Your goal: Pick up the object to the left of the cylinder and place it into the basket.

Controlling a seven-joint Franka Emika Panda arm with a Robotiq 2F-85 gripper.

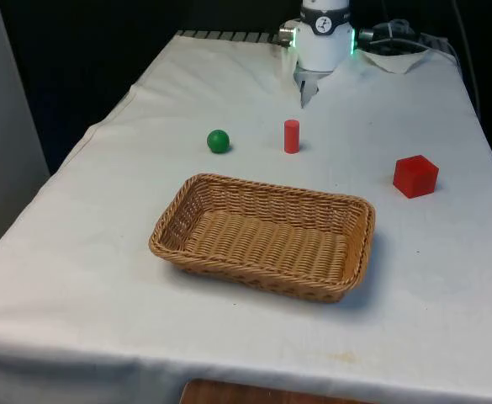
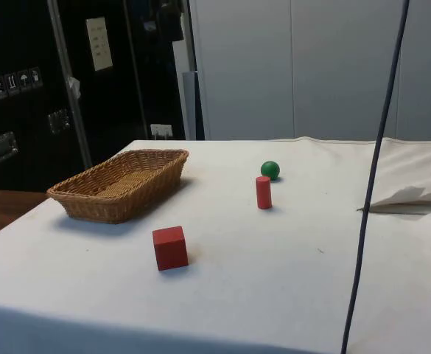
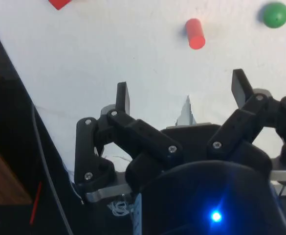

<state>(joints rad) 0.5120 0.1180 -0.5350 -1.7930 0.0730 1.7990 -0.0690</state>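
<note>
A green ball [image 1: 218,140] lies on the cloth at the front view's left of an upright red cylinder [image 1: 291,135]. Both also appear in the side view, the ball [image 2: 270,169] behind the cylinder [image 2: 263,192], and from the wrist as ball [image 3: 275,14] and cylinder [image 3: 195,34]. The wicker basket [image 1: 348,262] sits nearer the camera, its rim [image 2: 71,194] toward the side view's left. My gripper [image 3: 181,93] hangs high over the table's far end, well back from the objects. It is open, with nothing between its fingers [image 3: 122,97].
A red cube [image 1: 415,175] rests at the front view's right, also seen as the cube [image 2: 170,247] in the side view and at the wrist view's edge [image 3: 59,4]. A dark cable [image 2: 370,184] hangs across the side view.
</note>
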